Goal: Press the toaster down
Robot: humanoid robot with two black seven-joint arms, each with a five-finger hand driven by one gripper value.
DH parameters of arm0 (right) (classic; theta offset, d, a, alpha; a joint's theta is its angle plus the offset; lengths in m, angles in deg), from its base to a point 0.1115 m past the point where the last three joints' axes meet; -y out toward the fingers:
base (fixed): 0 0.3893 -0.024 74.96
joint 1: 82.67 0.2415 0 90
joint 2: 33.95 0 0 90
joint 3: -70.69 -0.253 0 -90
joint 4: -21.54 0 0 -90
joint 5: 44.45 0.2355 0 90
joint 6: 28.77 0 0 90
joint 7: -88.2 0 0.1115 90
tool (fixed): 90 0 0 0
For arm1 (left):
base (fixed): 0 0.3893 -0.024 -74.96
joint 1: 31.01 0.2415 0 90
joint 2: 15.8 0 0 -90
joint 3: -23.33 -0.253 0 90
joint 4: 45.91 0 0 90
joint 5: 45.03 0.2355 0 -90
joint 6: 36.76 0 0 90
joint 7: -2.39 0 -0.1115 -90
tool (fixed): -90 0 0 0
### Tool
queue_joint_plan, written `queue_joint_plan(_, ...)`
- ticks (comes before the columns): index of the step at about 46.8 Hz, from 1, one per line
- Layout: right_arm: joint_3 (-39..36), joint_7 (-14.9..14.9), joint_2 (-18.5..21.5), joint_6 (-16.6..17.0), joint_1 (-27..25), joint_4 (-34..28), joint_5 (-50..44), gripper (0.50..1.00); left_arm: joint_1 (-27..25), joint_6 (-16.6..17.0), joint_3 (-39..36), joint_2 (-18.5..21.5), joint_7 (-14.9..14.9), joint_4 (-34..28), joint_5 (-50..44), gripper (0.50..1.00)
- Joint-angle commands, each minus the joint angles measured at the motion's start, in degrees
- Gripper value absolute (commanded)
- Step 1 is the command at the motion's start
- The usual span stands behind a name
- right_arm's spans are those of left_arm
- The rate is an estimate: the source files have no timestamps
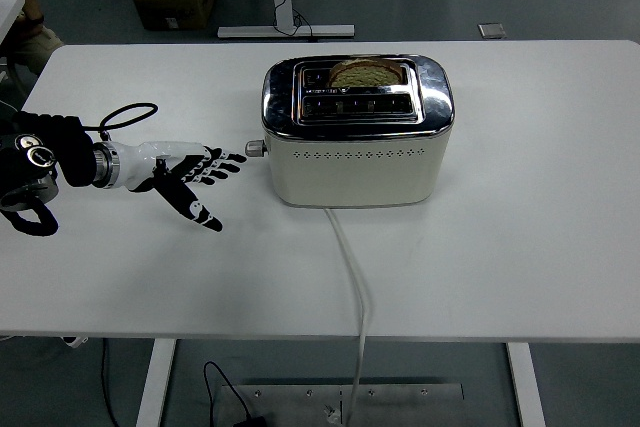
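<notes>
White tabletop [520, 247] fills the near view, and a pale power cord [352, 277] runs from its front edge up to the toaster [355, 132], which sits a little behind the middle of the table. We see our left hand [190, 175] reaching in from the left edge, palm low over the table, its fingers [228, 162] spread and straight with nothing held. The fingertips lie just short of the small lever knob [254, 148] that juts from the toaster's left end, apart from it by a narrow gap. Our right hand does not show.

We judge the lever to be in its lowered position, since only the top edge of a slice of bread [366, 74] shows in the rear slot, though the knob is small and we cannot read its travel with certainty. The front slot looks empty.

We take the step in hand to be the withdrawal from the lever, with the press already made. The next move calls for drawing the hand away from the toaster without shoving the body sideways.

Beyond the table lie a grey floor, a table leg and a cardboard box [173, 5].
</notes>
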Motion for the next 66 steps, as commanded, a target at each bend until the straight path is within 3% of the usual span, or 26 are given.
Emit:
queue_joint_plan(1, 0.00, 0.00, 0.00, -0.01, 0.00, 0.00, 0.00, 0.998, 0.08, 0.02, 0.02, 0.42, -0.09, 0.00, -0.05, 1.000)
queue_joint_plan(16, 0.00, 0.00, 0.00, -0.01, 0.00, 0.00, 0.00, 0.998, 0.79, -0.33, 0.28, 4.72, -0.09, -0.17, -0.40, 1.000)
queue_joint_plan(22, 0.00, 0.00, 0.00, -0.01, 0.00, 0.00, 0.00, 0.998, -1.76, -1.20, 1.60, 7.80, -0.44, -0.17, -1.10, 1.000)
queue_joint_plan(28, 0.00, 0.00, 0.00, -0.01, 0.00, 0.00, 0.00, 0.998, -5.89, -4.19, 5.02, 9.65, -0.53, 0.00, -4.52, 1.000)
queue_joint_plan(39, 0.00, 0.00, 0.00, -0.01, 0.00, 0.00, 0.00, 0.998, -12.40, -5.51, 10.48, 9.83, -0.53, 2.11, -13.23, 1.000)
queue_joint_plan(51, 0.00, 0.00, 0.00, -0.01, 0.00, 0.00, 0.00, 0.998, -12.49, -5.51, 15.93, 8.95, -0.88, 7.47, -21.22, 1.000)
queue_joint_plan(55, -0.09, 0.00, 0.00, -0.01, 0.00, 0.00, 0.00, 0.998, -12.22, -5.43, 16.98, 8.33, -2.55, 9.84, -24.39, 1.000)
queue_joint_plan(62, 0.00, 0.00, 0.00, -0.01, 0.00, 0.00, 0.00, 0.998, -11.17, -5.34, 17.07, 7.98, -8.96, 15.38, -31.24, 1.000)
queue_joint_plan(66, 0.00, 0.00, 0.00, -0.01, 0.00, 0.00, 0.00, 0.998, -10.20, -5.25, 17.16, 7.28, -9.67, 17.23, -35.37, 1.000)
